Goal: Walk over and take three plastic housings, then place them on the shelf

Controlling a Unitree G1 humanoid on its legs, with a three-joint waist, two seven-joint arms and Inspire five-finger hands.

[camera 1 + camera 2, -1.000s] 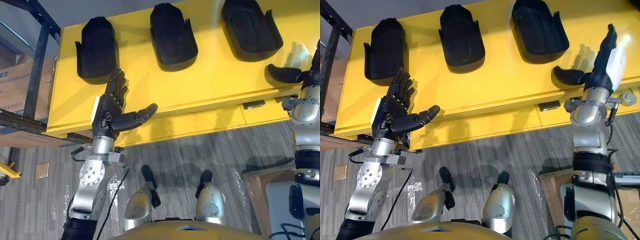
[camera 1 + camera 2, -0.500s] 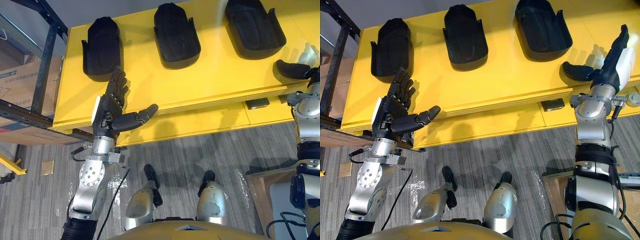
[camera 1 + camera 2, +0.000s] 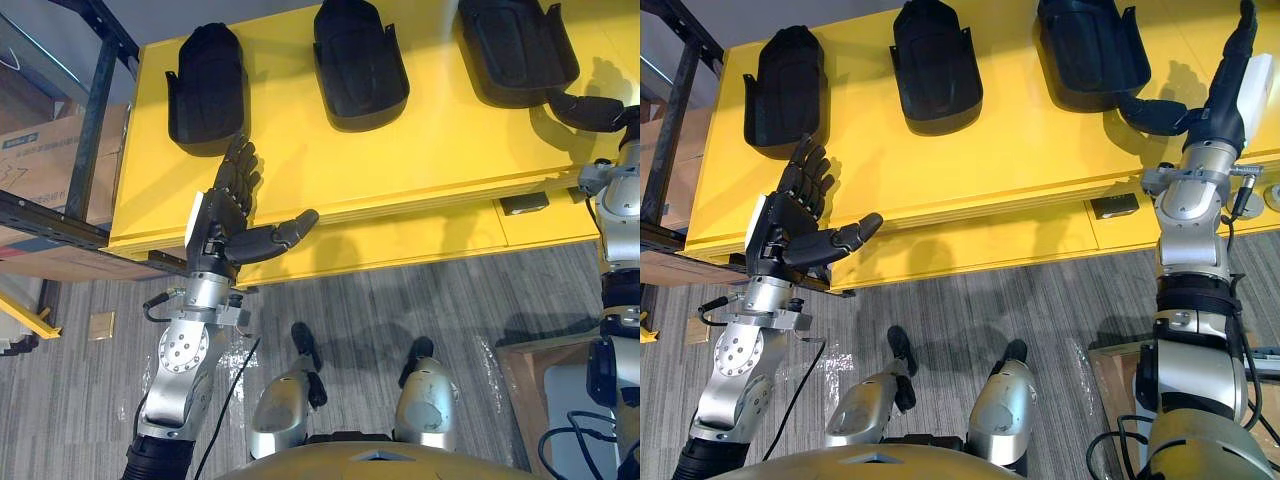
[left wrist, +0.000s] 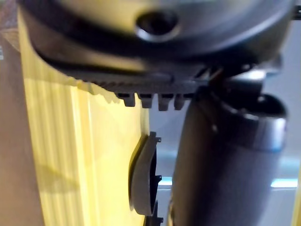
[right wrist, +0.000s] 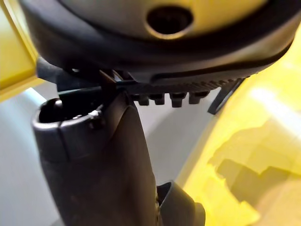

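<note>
Three black plastic housings lie in a row on the yellow table (image 3: 420, 170): a left housing (image 3: 205, 85), a middle housing (image 3: 358, 62) and a right housing (image 3: 515, 45). My left hand (image 3: 225, 215) hovers open over the table's near left edge, just below the left housing, its thumb stretched out to the side. My right hand (image 3: 1225, 85) is open at the table's right end, fingers straight; its thumb reaches toward the near corner of the right housing (image 3: 1090, 50). The left wrist view shows a housing (image 4: 142, 181) edge-on on the yellow top.
A dark metal shelf frame (image 3: 85, 150) stands to the left of the table with a cardboard box (image 3: 40, 165) on it. A small dark fitting (image 3: 523, 204) is on the table's front face. Grey floor lies before the table.
The camera has moved: the whole scene has shifted, with table and housings now nearer the top. My right hand has risen toward the right housing. The left hand keeps its pose.
</note>
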